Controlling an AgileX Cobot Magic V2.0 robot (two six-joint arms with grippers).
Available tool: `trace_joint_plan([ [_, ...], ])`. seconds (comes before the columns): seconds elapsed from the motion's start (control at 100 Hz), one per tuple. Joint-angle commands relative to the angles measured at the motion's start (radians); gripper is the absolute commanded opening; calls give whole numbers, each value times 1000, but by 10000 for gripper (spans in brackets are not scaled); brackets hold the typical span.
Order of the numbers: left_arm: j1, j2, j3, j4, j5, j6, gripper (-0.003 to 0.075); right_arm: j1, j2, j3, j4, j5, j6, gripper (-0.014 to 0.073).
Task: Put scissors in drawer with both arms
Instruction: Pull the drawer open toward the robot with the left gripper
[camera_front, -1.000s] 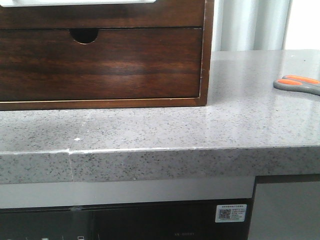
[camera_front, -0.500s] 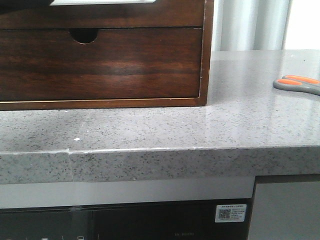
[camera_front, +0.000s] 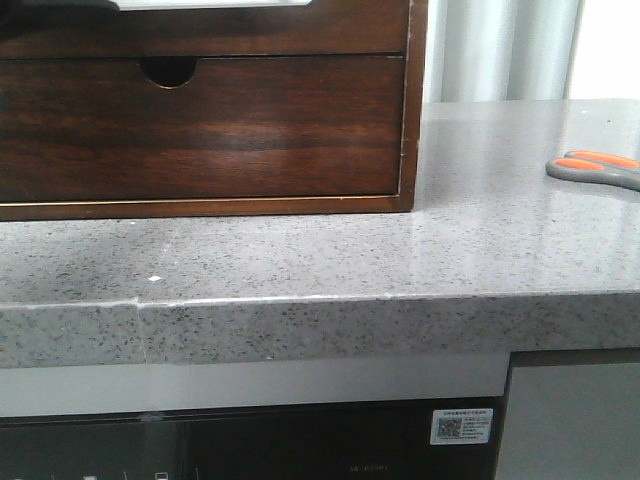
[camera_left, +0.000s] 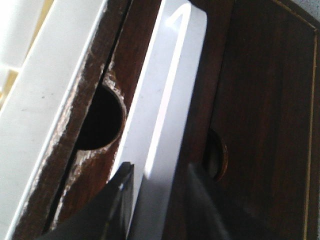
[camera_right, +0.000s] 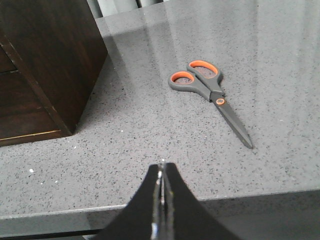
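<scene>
Grey scissors (camera_right: 210, 97) lie beyond the closed right hand (camera_right: 161, 172).

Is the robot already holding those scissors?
No. The scissors lie flat on the grey counter, apart from the shut right gripper.

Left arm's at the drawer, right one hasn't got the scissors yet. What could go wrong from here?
The left tool straddles the broad white handle of the dark brown wood-grain drawer; it could slip off on a pull.
The small grey scissors with orange-lined loops lie flat on the speckled grey counter, the right tool shut; a pinch may skid them.
</scene>
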Motion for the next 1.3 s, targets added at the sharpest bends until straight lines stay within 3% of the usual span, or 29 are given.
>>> trace_joint_plan([
  [0.0, -8, -16, -34, -33, -57, -5, 38, 1, 19, -37, 4, -66, -3, -106],
  [0.04, -8, -16, -34, -33, -57, -5, 3, 1, 19, -37, 4, -66, -3, -106],
  [0.45, -8, -54, -21, -32, -51, -5, 4, 1, 19, -37, 4, -66, -3, -106],
  [1.29, -8, -509, 276, -32, -56, -16, 4, 1, 19, -37, 4, -66, -3, -106],
])
